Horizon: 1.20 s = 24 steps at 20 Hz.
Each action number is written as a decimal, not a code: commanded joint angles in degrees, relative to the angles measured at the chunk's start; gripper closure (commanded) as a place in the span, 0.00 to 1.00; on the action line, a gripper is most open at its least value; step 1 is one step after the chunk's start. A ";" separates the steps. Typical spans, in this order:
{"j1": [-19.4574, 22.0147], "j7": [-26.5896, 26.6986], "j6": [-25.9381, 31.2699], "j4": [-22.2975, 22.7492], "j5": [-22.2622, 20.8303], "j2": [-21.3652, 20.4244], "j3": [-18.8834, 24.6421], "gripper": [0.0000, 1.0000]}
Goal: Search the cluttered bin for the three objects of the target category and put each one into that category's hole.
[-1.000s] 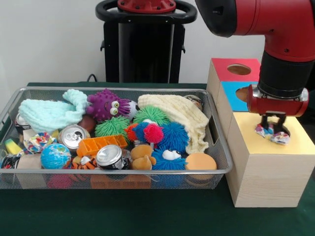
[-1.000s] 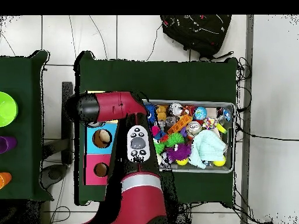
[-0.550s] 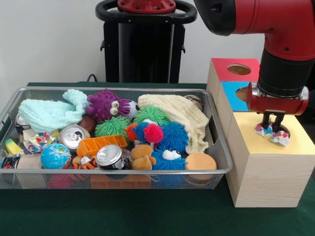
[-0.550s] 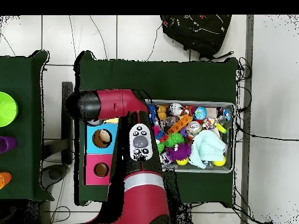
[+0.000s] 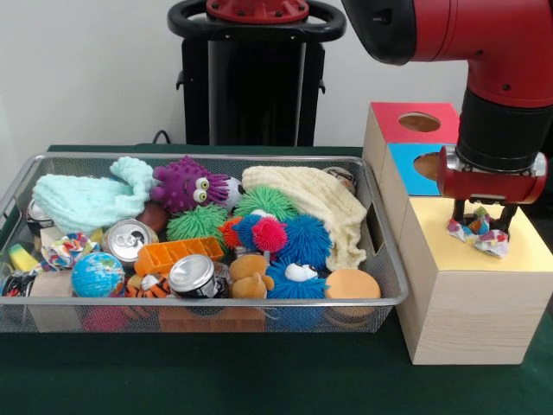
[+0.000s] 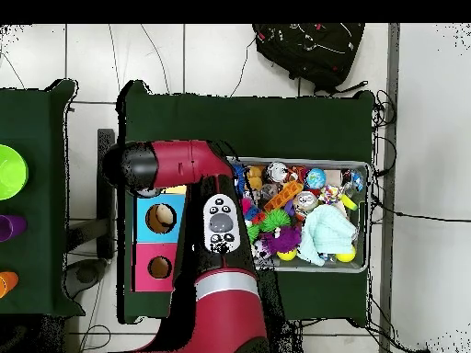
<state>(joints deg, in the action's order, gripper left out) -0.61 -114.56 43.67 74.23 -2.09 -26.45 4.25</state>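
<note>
My gripper (image 5: 482, 221) hangs over the yellow top (image 5: 529, 252) of the wooden sorting box, open, one finger on each side of a crumpled multicoloured wad (image 5: 478, 233). The wad rests on the yellow surface, where it covers the hole. In the wire bin (image 5: 104, 302) on the left, a similar crumpled colourful wad (image 5: 66, 251) lies near the left end. In the overhead view the red arm (image 6: 175, 166) hides the gripper and the yellow section.
The box also has a blue section (image 5: 404, 177) and a red section (image 5: 393, 117), each with a round hole. The bin holds soda cans (image 5: 130, 238), spiky balls (image 5: 302, 240), a purple monster toy (image 5: 186, 184), cloths (image 5: 315, 203), a globe ball (image 5: 97, 275) and an orange tray (image 5: 177, 252).
The fingers have spread apart and let go of the crumpled wad, which now sits on the yellow top. The gripper has stayed in place.
</note>
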 commanded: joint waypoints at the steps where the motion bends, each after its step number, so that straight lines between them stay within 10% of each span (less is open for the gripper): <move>1: 1.57 -0.49 9.98 -2.07 0.86 -0.92 3.60 1.00; 4: 1.32 -2.81 4.41 0.54 1.26 -1.96 3.17 1.00; 13: 2.03 -1.42 13.08 -1.92 2.80 -2.81 4.42 1.00; 14: 2.22 -0.28 12.60 -1.70 2.70 -2.82 4.82 0.00; 17: 2.31 -2.65 3.31 3.75 3.29 -4.72 4.65 0.00; 24: 1.58 -2.35 5.84 0.50 2.56 -2.79 3.73 0.00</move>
<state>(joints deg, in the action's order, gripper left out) -0.28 -114.56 48.60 73.00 -0.07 -30.26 4.27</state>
